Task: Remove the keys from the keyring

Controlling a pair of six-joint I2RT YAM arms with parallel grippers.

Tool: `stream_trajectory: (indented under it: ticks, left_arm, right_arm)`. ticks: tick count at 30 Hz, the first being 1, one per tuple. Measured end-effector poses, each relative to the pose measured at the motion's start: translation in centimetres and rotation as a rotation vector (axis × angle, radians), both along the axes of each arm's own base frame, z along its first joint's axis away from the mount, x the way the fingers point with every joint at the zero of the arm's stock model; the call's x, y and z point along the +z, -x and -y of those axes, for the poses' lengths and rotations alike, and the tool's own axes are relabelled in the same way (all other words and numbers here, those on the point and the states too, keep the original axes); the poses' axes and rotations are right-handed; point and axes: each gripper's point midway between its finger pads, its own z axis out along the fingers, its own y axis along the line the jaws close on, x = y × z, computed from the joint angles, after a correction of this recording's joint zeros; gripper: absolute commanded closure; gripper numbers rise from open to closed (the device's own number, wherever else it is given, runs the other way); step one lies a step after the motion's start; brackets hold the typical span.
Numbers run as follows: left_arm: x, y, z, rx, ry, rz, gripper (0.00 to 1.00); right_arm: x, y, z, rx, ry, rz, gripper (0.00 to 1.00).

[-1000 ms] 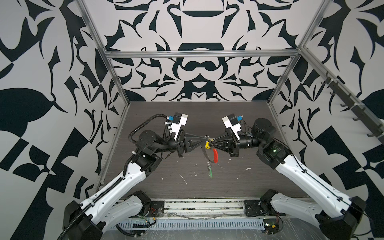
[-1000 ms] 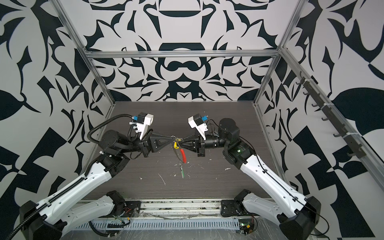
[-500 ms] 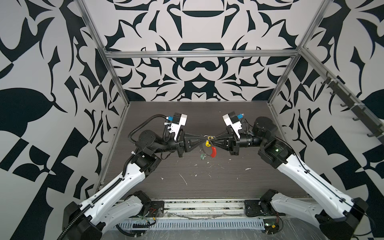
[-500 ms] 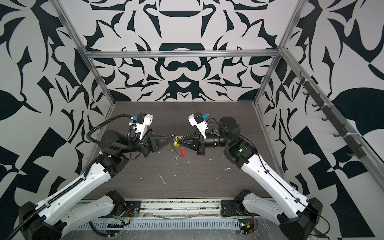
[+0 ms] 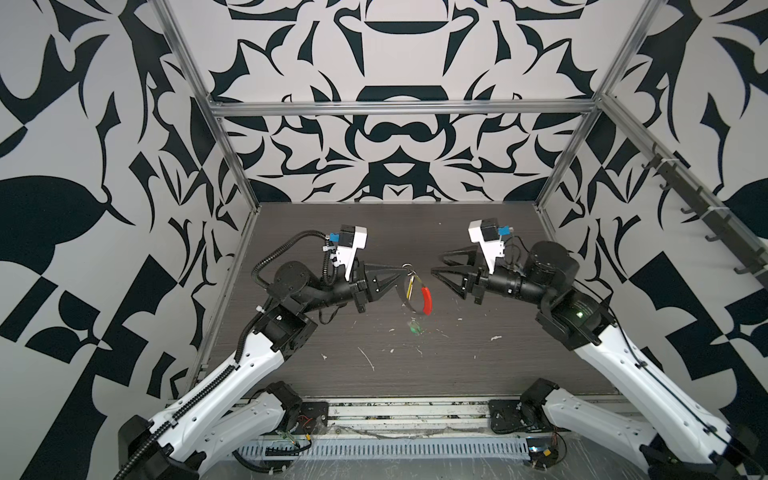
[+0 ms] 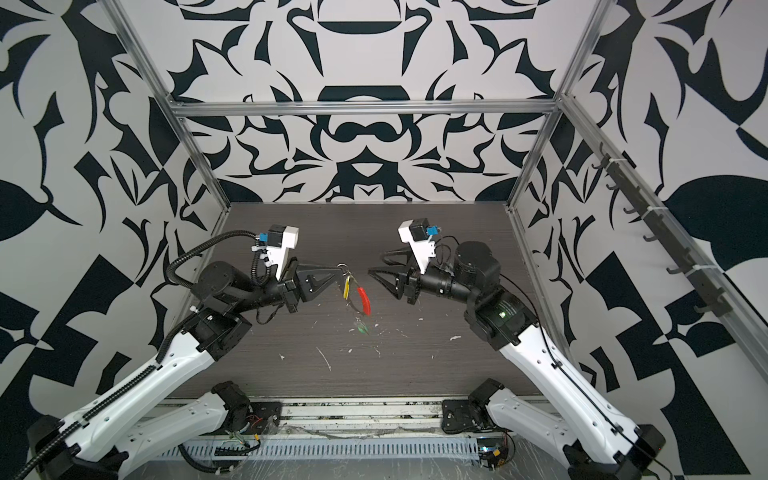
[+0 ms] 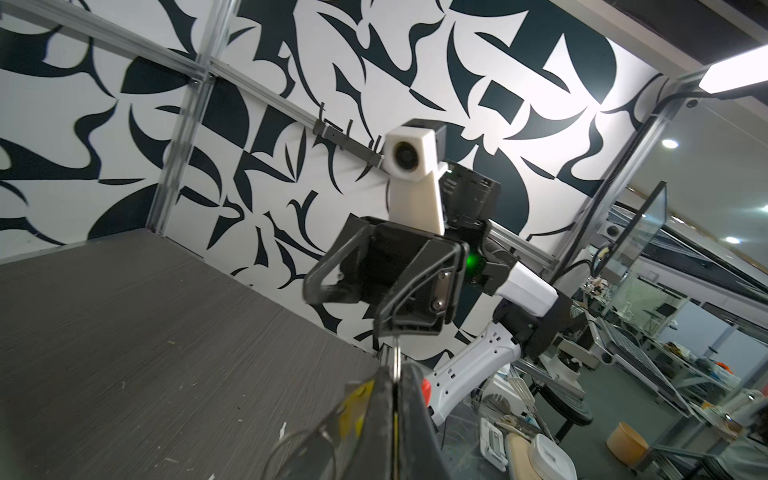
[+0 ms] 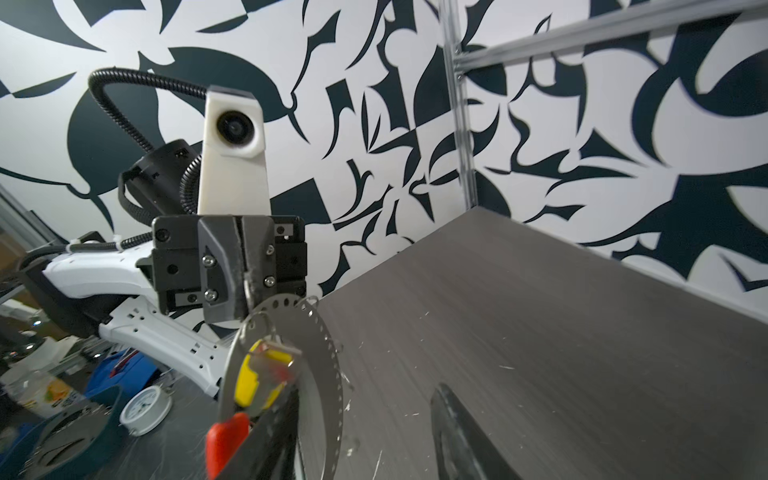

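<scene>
Left gripper pinched tight on dangling keyring, yellow key attached; right gripper spread, empty, nearby.

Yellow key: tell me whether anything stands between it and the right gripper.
Nothing visible does. Open air separates the open right gripper from the yellow key, which hangs on the keyring held up by the shut left gripper. The keyring's red arc sits near the key on that side, but lower.

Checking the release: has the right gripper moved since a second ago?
Yes. The right gripper has backed off rightward, toward the right rear frame post, leaving a gap to the keyring; its jaws now stand open.
</scene>
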Motion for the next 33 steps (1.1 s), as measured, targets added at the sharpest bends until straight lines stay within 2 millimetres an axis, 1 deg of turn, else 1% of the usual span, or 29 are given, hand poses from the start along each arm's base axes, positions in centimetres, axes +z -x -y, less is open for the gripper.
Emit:
stream_trajectory:
  ticks: [3,6,15,21,24,26,33]
  left_arm:
    - [-0.2,-0.7,-0.2,0.048,-0.007,-0.014,1.00]
    - [-0.5,-1.4,-0.3,0.087,-0.013,-0.029,1.00]
    - [-1.1,-2.6,-0.6,0.152,-0.024,-0.059,1.00]
    - [-1.0,-2.9,-0.7,0.168,-0.021,-0.062,1.00]
    - [-1.0,-3.0,-0.7,0.172,-0.022,-0.064,1.00]
    - [-1.0,-3.0,-0.7,0.175,-0.021,-0.065,1.00]
    - [-1.0,-3.1,-0.7,0.179,-0.021,-0.065,1.00]
  right_arm:
    - [0.6,0.5,0.4,-0.005,-0.019,0.022,0.44]
    - [0.6,0.7,0.1,0.008,-0.026,0.022,0.44]
    - [-2.5,0.7,-2.0,0.038,0.027,-0.026,0.40]
    - [-3.3,1.1,-3.2,0.056,0.056,-0.022,0.42]
    - [-3.9,0.9,-3.8,0.054,0.078,-0.013,0.48]
    - [-4.5,0.7,-4.1,0.047,0.097,-0.012,0.55]
    - [-5.9,0.1,-4.5,0.024,0.157,0.001,0.74]
